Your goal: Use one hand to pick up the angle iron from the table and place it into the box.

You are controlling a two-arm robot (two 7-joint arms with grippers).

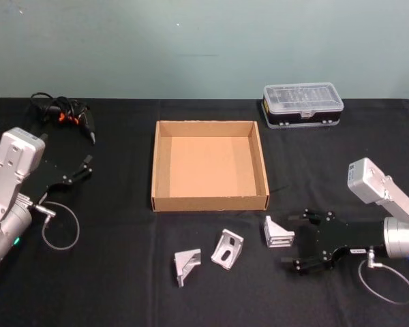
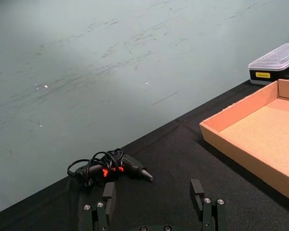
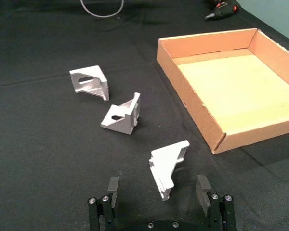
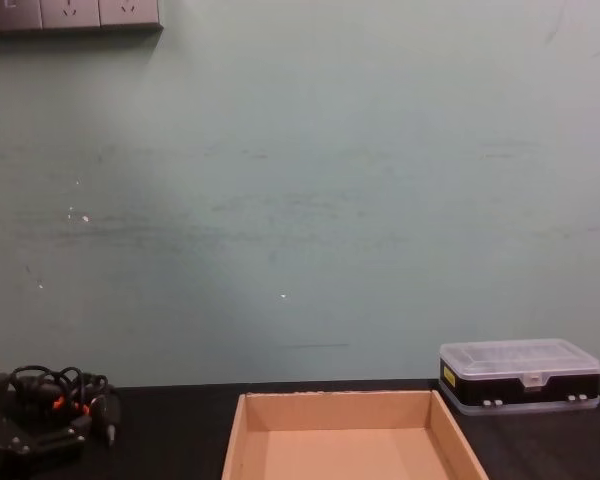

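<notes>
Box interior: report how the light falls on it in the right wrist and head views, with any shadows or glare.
Right wrist view: the box floor is brightly lit, nearly washed out, with a thin shadow band along one wall; the angle iron nearest the box gleams pale. Head view: the floor is evenly lit without glare; the table stays matte.

A lab bench: black table (image 1: 109, 286), bare wall (image 4: 300, 200) (parts case (image 1: 303, 105)).
</notes>
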